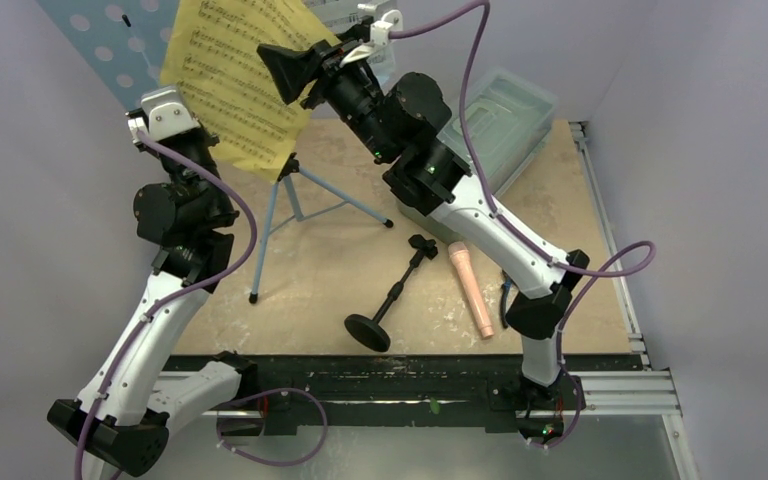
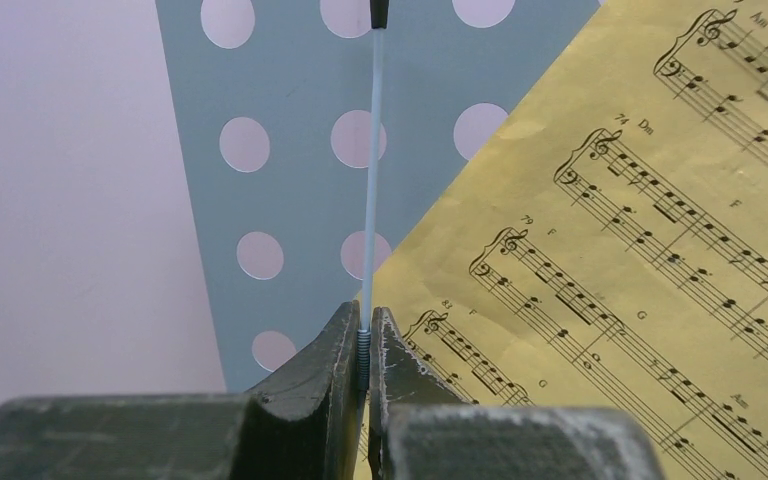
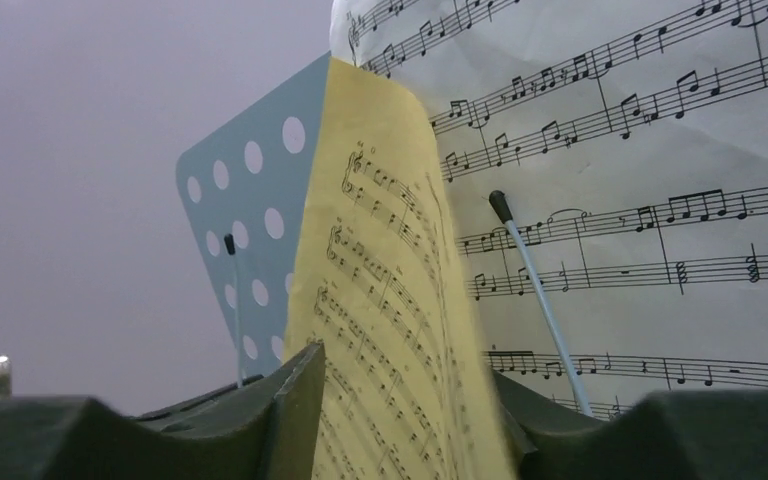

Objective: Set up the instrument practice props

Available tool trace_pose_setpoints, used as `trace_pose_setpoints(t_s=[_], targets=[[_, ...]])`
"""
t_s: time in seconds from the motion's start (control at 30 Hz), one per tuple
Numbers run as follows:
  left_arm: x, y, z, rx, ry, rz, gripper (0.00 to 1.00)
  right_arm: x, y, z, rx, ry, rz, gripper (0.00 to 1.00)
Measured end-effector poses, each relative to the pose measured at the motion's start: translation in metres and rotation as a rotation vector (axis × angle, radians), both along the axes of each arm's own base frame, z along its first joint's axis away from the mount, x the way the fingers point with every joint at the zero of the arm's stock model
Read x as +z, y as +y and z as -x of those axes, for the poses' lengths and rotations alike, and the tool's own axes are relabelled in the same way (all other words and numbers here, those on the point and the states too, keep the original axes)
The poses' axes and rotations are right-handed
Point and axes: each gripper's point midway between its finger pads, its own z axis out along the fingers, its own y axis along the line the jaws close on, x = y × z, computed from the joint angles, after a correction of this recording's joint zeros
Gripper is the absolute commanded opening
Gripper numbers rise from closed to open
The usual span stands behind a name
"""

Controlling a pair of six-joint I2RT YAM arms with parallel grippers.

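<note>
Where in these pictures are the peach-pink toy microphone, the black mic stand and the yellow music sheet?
Peach-pink toy microphone (image 1: 471, 290): top external view, middle of its body.
Black mic stand (image 1: 367, 332): top external view, its round base.
Yellow music sheet (image 2: 610, 300): left wrist view, its printed face.

Yellow music sheet (image 3: 390, 330) stands between parted fingers (image 3: 288, 405), lower centre; white sheet (image 3: 640, 150) upper right; blue perforated stand (image 3: 248, 200) centre left.
</note>
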Motion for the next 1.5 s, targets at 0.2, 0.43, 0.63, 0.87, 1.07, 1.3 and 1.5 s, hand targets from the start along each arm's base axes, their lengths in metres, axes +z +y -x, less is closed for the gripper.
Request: trace_pose_setpoints(t_s=[0.2,0.43,0.63,0.87,1.07,1.3,1.5], targets=[[-0.004,-0.005,-0.003,-0.035,0.015,0.008,0.37,-0.012,0.009,-0.011,-0.005,-0.009,0.016,0.00],[-0.013,-0.018,-0.005,-0.140,0.097,0.014,0.63,-0.008,0.025,-0.026,0.035,-0.083,-0.003,0.00],[-0.001,-0.029,0.013,-0.264,0.134,0.039,0.75,0.000,0.028,-0.024,0.079,-0.179,-0.010,0.00],[0.010,-0.041,0.033,-0.394,0.144,0.082,0.79,0.020,0.029,-0.010,0.088,-0.339,-0.032,0.00],[-0.002,-0.052,0.031,-0.459,0.200,0.106,0.81,0.033,0.023,-0.001,0.067,-0.436,-0.021,0.00],[-0.003,-0.085,0.020,-0.617,0.232,0.126,0.81,0.055,0.009,0.010,0.035,-0.524,-0.076,0.11],[0.004,-0.110,0.004,-0.718,0.236,0.148,0.81,0.053,0.011,0.008,0.026,-0.529,-0.081,0.37]])
